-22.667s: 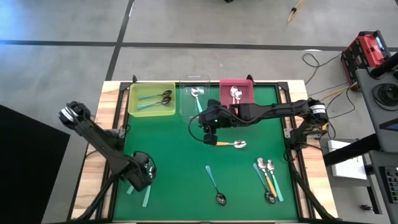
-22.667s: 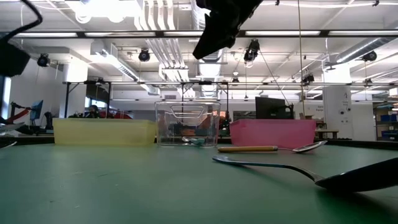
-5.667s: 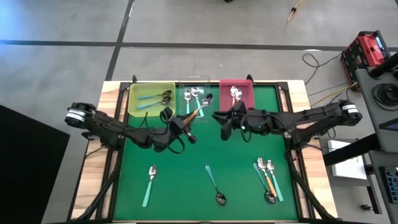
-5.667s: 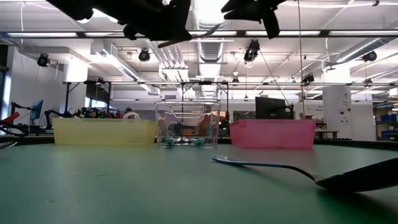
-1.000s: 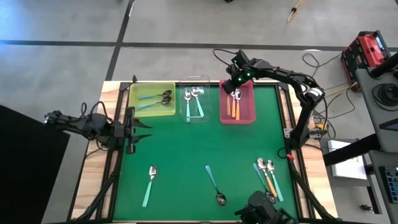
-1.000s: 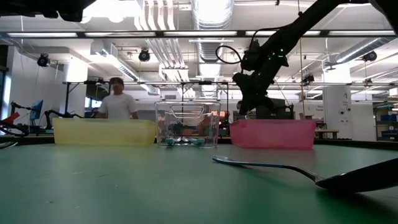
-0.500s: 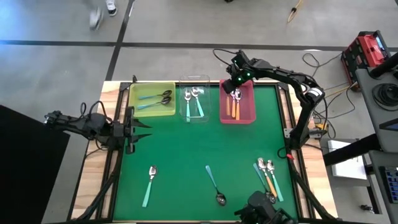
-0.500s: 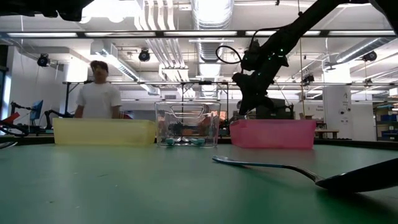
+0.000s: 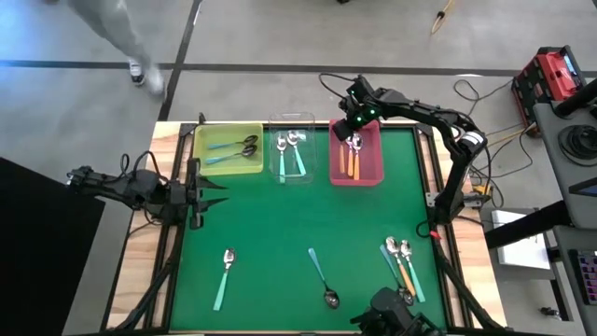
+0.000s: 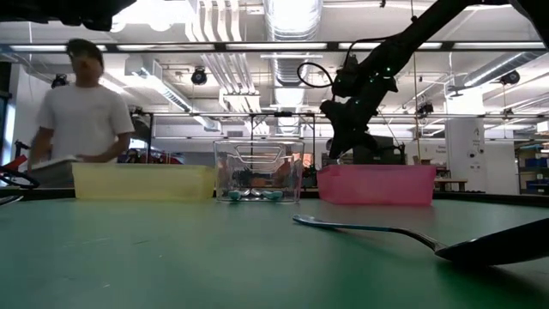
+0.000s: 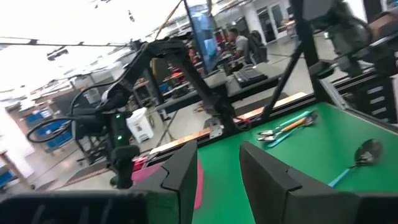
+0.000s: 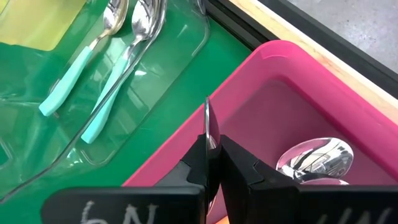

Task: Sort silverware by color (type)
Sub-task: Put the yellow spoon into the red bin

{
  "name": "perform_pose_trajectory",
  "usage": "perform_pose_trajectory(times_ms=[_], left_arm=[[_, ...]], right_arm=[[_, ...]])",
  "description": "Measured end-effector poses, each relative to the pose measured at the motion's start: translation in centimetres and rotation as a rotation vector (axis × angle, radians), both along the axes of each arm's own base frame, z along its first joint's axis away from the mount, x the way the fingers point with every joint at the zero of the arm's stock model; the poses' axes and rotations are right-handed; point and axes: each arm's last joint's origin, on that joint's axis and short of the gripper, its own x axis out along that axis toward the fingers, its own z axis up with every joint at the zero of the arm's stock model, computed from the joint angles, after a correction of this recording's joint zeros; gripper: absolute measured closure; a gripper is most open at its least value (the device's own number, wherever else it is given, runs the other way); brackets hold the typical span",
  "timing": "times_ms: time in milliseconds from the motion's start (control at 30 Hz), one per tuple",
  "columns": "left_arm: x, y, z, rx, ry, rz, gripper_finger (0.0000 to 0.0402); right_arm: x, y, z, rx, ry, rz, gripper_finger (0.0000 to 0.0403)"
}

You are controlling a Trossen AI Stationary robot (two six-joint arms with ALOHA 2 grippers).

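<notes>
Your right gripper (image 9: 353,119) hung over the far end of the pink bin (image 9: 371,161), with its fingers pressed together. A thin bright sliver showed between the tips in the right wrist view, but I could not tell what it was. Your left gripper (image 9: 207,193) waited at the left edge of the table (image 9: 308,219), with its fingers partly apart and nothing between them.

I judge that the next spoon for you was the teal spoon with the silver bowl (image 9: 224,278). It lay toward the near edge and a little to the right of the left gripper. Its long axis ran near to far, with the bowl at the far end. The left arm was clearly nearer to it than the right arm.

- The pink bin held the orange spoons (image 9: 348,161).
- The clear bin (image 9: 291,175) held two teal spoons with silver bowls (image 9: 298,161).
- The yellow bin (image 9: 201,163) held two teal spoons with dark bowls (image 9: 224,157).
- On the table lay also a dark-bowled teal spoon (image 9: 323,278) and a mixed group of spoons (image 9: 401,266) near right.
</notes>
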Motion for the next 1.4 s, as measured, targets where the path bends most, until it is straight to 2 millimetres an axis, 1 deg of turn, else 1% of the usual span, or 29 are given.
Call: perform_pose_trajectory(times_ms=[333,733,1400], left_arm=[[0.0,0.0,0.0,-0.005,0.001,0.015,0.0300],[0.0,0.0,0.0,-0.005,0.001,0.015,0.0300],[0.0,0.0,0.0,-0.005,0.001,0.015,0.0300]], right_arm=[[0.2,0.2,-0.2,-0.004,-0.003,0.006,0.0390],[0.0,0.5,-1.7,-0.006,-0.011,0.009,0.0390],[0.1,0.4,-1.7,-0.047,-0.016,0.042,0.0390]])
